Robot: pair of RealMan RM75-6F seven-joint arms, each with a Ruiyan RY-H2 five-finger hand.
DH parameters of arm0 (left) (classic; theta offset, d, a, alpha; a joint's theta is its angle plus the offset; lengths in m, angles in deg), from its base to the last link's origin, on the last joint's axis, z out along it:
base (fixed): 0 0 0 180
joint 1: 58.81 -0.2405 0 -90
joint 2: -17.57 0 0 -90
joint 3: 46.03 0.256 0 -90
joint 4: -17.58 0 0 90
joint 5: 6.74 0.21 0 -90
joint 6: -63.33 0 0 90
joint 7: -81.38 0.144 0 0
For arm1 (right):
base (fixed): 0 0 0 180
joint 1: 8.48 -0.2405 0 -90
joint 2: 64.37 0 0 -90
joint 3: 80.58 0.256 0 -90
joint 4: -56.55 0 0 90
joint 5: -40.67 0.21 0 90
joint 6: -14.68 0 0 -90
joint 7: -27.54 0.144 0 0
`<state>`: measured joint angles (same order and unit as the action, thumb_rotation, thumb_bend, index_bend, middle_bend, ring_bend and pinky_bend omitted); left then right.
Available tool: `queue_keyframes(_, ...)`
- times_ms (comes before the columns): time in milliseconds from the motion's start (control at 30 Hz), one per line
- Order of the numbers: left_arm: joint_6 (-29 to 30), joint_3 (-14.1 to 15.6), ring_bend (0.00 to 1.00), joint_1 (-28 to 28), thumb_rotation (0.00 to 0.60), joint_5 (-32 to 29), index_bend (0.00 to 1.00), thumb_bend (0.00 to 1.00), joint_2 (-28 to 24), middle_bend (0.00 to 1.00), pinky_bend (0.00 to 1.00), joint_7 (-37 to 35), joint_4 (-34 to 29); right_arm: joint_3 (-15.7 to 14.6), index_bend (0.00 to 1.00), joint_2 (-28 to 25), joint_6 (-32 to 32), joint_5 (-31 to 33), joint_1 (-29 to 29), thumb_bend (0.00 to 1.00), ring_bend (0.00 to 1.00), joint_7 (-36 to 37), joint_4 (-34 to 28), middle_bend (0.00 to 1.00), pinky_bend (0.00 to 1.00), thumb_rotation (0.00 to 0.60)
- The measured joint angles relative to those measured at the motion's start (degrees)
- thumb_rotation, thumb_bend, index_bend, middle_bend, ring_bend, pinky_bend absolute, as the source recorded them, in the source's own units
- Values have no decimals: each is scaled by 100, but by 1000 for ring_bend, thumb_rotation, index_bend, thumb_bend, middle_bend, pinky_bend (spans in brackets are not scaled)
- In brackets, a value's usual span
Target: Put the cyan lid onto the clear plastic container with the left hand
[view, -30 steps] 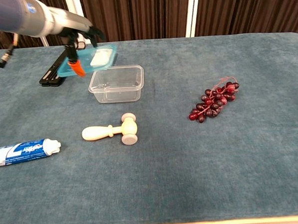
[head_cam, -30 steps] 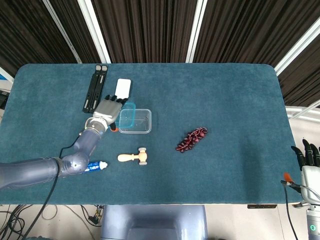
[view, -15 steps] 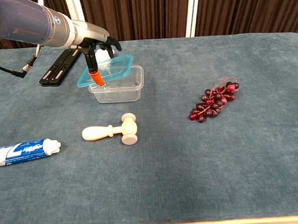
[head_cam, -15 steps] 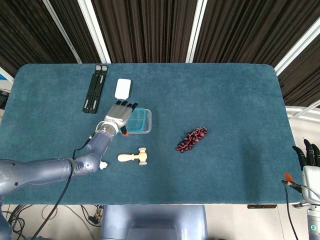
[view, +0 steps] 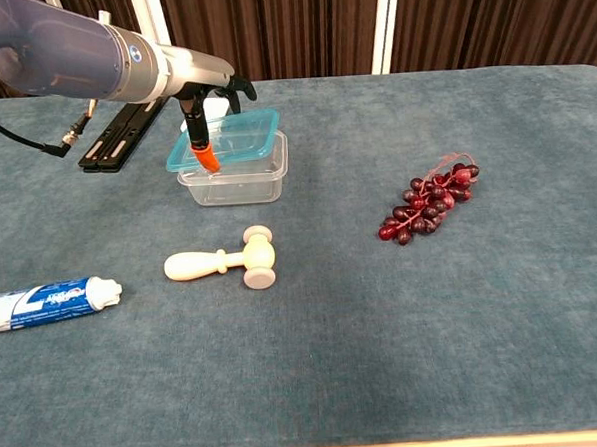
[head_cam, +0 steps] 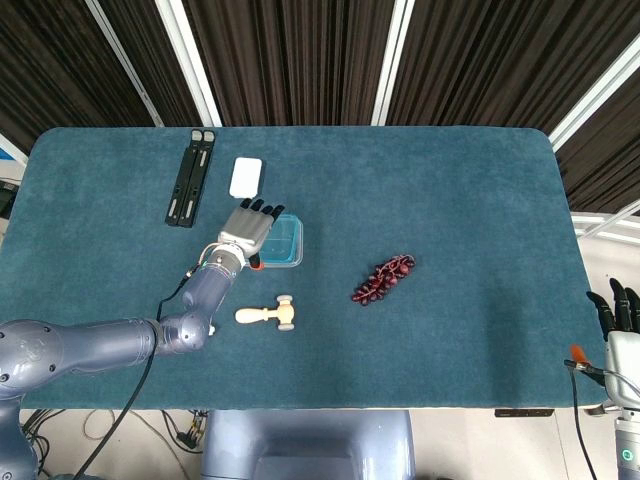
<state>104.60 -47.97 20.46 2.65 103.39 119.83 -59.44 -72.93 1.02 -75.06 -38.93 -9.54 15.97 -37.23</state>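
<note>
My left hand (view: 209,95) holds the cyan lid (view: 231,136) at its left end, fingers spread over the top and an orange-tipped thumb under the near-left edge. The lid hangs over the clear plastic container (view: 238,172), its long axis running left to right like the box's, tilted so the left end sits lower; I cannot tell whether the right end touches the rim. The container sits left of centre on the table (head_cam: 460,190). A wooden mallet (view: 223,261) lies near of it, a toothpaste tube (view: 44,301) at the near-left edge, red grapes (view: 429,199) well to the right. My right hand (head_cam: 618,318), fingers straight and empty, shows beyond the table's near-right corner.
</note>
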Motion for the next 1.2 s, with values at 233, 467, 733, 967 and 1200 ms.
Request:
queue_keyframes(233,-18,-45,0,-110,600,276,0,318,126,341,51,-138,128,3,185,-1,3,7,-2,291,31,-20,8,40,0,600)
queue_keyframes(467,-66,-95,0,-195,600,482,0,317,237,340,51,-241,240,8,184,-3,0,15,-2,291,31,-33,6,40,0,600)
queue_keyframes(733,0,-103,0,-207,600,479,0,315,280,340,51,-198,237,4,184,-4,5,16,-2,291,31,-43,5,40,0,600)
queue_keyframes(967,65,-96,0,-199,600,384,0,315,299,339,51,-107,220,7,185,-4,6,28,-1,291,31,-45,-4,40,0,600)
queue_keyframes(1200,99,-93,0,-219,600,328,0,314,340,339,51,-52,271,13,185,-1,0,42,3,291,31,-47,-8,40,0,600)
